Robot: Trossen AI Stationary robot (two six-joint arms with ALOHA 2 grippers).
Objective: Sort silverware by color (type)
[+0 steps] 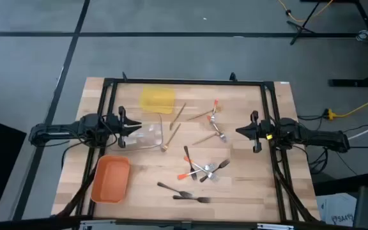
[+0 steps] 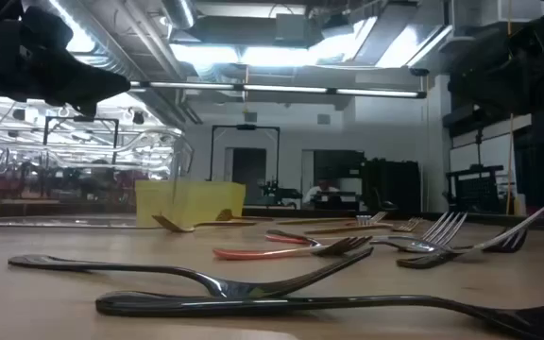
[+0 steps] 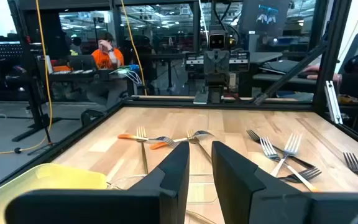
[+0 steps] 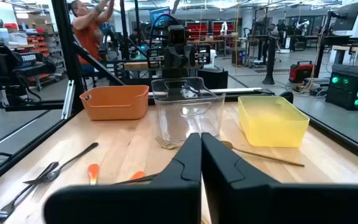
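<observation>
The silverware lies loose on the wooden table [image 1: 248, 191] between my two arms. Gold pieces [image 1: 176, 113] lie flat near the yellow tray [image 1: 156, 100]. Silver pieces with orange tips [image 1: 212, 110] lie further right, and more are heaped in a pile [image 1: 204, 169]. Two dark forks [image 1: 183, 193] lie near the front edge. My left gripper [image 1: 137, 127] hovers open at the table's left, over the clear tray [image 1: 148, 136], with nothing between its fingers [image 3: 178, 168]. My right gripper [image 1: 239, 131] hovers shut at the right, holding nothing [image 4: 201, 142].
An orange tray [image 1: 112, 179] stands at the front left, below the clear one. A black frame [image 1: 190, 82] runs around the table's edges. In the low view the dark forks [image 2: 253, 302] lie closest. People show in the room beyond the table.
</observation>
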